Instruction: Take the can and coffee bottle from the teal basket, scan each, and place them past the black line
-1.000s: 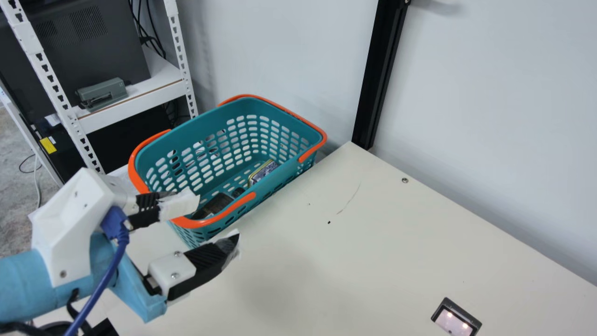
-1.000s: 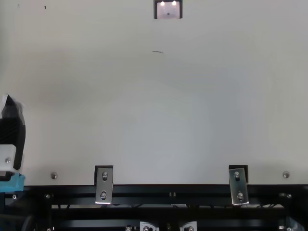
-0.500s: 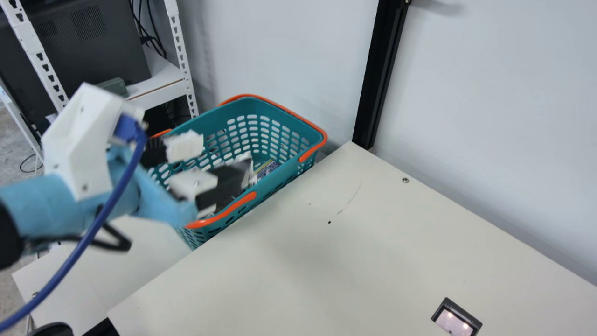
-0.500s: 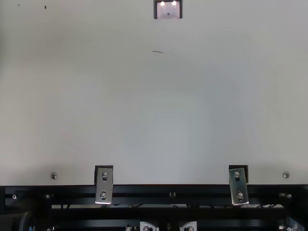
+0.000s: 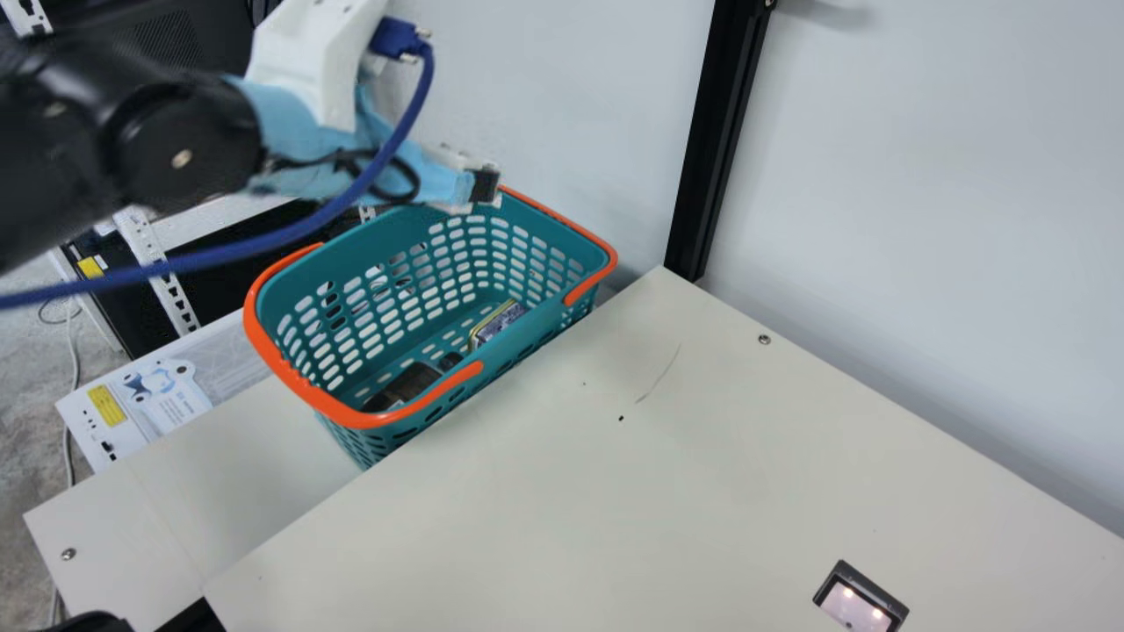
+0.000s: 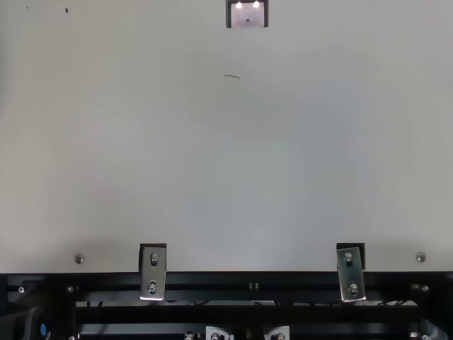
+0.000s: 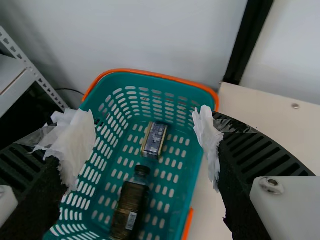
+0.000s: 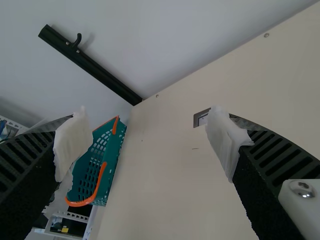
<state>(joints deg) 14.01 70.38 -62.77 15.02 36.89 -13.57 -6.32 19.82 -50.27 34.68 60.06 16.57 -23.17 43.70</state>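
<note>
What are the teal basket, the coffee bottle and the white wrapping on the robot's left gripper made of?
The basket looks like moulded plastic: one even colour, regularly slotted sides. The coffee bottle is dark and slightly glossy, plastic or glass; I can't tell which. The white wrapping on the left gripper looks matte, creased and ragged, perhaps cloth or paper.

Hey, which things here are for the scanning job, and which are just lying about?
For the job:
can
coffee bottle
teal basket holding both
lit scanner
left claw
right claw

Just around:
white metal rack
black post by the wall
stickered white box
</note>
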